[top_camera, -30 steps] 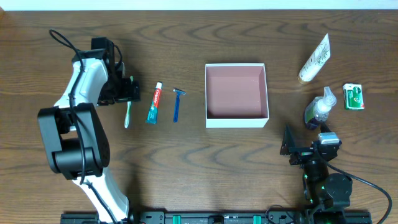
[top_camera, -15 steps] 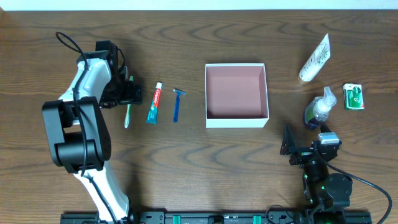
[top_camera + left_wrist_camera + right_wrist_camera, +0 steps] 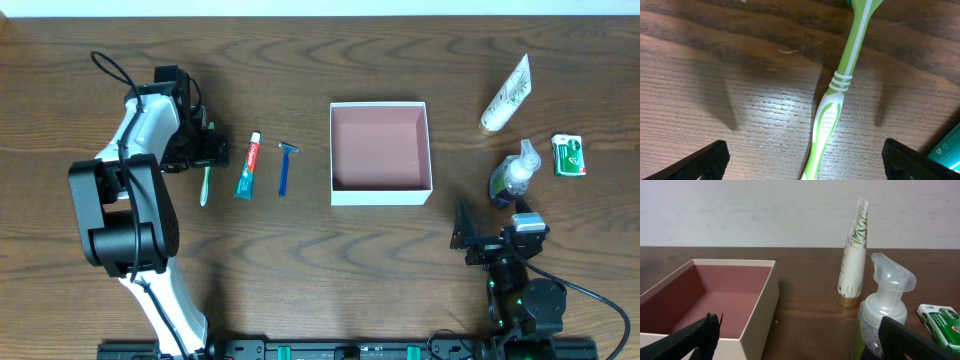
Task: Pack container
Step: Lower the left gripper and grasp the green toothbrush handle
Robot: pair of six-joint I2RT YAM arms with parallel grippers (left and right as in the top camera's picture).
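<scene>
green toothbrush [image 3: 839,87], left pincer [image 3: 806,156] above, shifted slightly

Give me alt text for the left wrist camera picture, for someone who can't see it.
A green and white toothbrush lies on the wooden table, its handle running between the two black fingertips of the open left gripper, clear of both. A teal corner of the toothpaste tube shows at the right edge.

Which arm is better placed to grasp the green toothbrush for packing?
Left. The open left tool hovers directly over the green-and-white plastic toothbrush, straddling the handle. The right tool sits across the table, beyond the shallow white square box with a pink inside.
</scene>
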